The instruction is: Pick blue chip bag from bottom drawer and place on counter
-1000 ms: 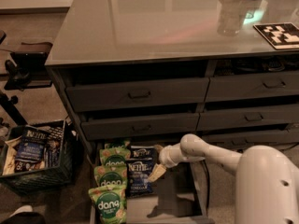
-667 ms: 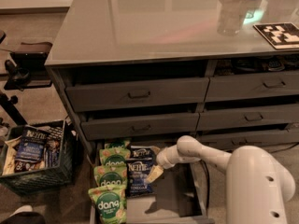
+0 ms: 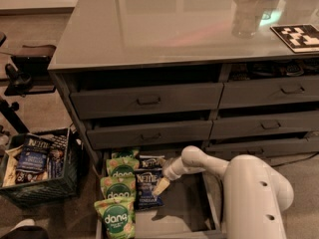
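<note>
The blue chip bag (image 3: 145,188) lies flat in the open bottom drawer (image 3: 184,210), at its left middle, beside a column of green "dang" bags (image 3: 117,203). A second dark bag (image 3: 149,161) lies just behind it. My white arm reaches down from the lower right into the drawer. My gripper (image 3: 163,184) is at the blue bag's right edge, its pale finger tip touching or just over the bag. The counter (image 3: 164,19) spreads wide and glossy above the drawers.
A black crate (image 3: 37,166) with more bags stands on the floor at the left. A clear bottle (image 3: 245,16) and a black-and-white marker card (image 3: 298,36) sit on the counter's right. Upper drawers (image 3: 147,101) with bar handles stand slightly open above the gripper.
My arm has swung a little to the left and lower, bringing the gripper closer over the blue bag's right edge. The bags have not moved.
</note>
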Controlling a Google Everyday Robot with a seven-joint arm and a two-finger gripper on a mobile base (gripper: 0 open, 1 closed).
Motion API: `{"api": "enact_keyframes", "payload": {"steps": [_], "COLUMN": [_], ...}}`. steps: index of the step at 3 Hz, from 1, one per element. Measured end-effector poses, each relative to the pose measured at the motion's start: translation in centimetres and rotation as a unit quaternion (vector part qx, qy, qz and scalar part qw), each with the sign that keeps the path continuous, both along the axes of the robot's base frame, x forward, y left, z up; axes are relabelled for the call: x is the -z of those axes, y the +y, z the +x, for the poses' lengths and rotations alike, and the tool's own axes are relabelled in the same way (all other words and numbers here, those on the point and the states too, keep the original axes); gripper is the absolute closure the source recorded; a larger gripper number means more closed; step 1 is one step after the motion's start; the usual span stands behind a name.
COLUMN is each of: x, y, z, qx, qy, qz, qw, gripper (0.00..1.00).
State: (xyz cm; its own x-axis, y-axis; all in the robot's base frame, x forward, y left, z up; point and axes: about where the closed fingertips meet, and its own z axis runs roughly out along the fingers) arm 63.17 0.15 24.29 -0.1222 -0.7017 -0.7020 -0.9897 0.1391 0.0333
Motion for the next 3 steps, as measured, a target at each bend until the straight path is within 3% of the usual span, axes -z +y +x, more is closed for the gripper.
{"api": "enact_keyframes", "payload": {"steps": [3], "x": [4.6], "y": [1.8], "z": [1.5], "qx": [-0.02], "qy": [0.005], "qz": [-0.011], "qw": [0.9997], "gripper": [0.0]}}
